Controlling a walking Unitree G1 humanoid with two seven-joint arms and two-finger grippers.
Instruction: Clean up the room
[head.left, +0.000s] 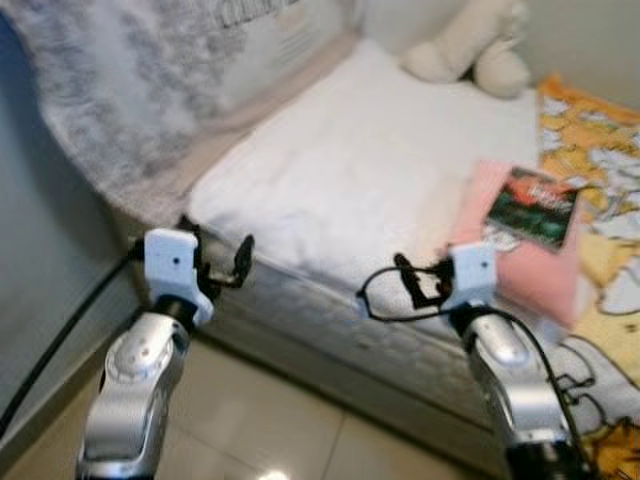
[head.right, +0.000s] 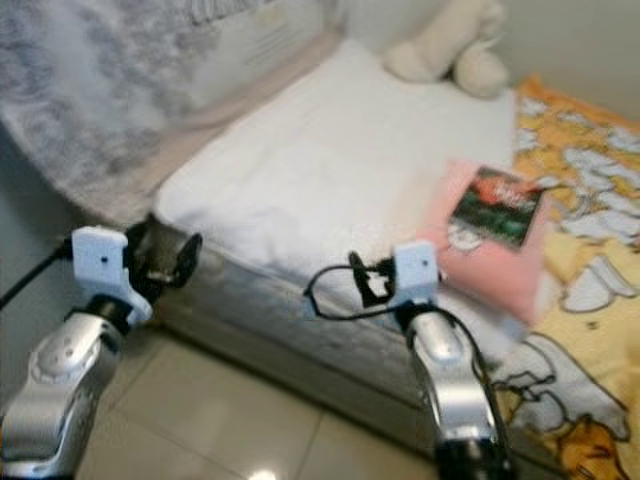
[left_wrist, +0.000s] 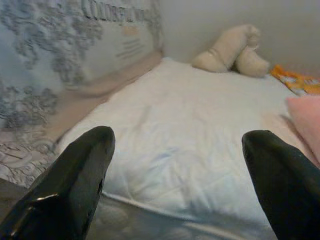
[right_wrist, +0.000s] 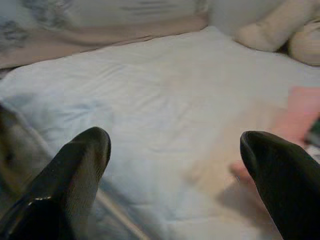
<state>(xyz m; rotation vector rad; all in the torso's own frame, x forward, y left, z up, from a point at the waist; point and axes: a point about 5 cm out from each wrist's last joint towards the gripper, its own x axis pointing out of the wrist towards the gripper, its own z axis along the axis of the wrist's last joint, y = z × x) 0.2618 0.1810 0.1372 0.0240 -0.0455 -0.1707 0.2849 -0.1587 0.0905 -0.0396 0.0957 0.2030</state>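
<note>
A bed with a white cover (head.left: 370, 170) stands before me. On its right side lies a pink cushion (head.left: 530, 268) with a dark book (head.left: 533, 205) on top. A cream plush toy (head.left: 470, 45) sits at the far end. My left gripper (head.left: 225, 262) is open at the bed's near left corner, its fingers (left_wrist: 75, 175) spread wide with nothing between them. My right gripper (head.left: 420, 280) is open too, hovering at the mattress edge just short of the pink cushion (right_wrist: 300, 112), and it holds nothing.
A yellow cartoon-print blanket (head.left: 600, 150) covers the bed's right part. A grey patterned blanket (head.left: 130, 90) hangs along the left. The mattress side (head.left: 330, 325) faces me above a tiled floor (head.left: 260, 420). A black cable (head.left: 50, 350) runs down at the left.
</note>
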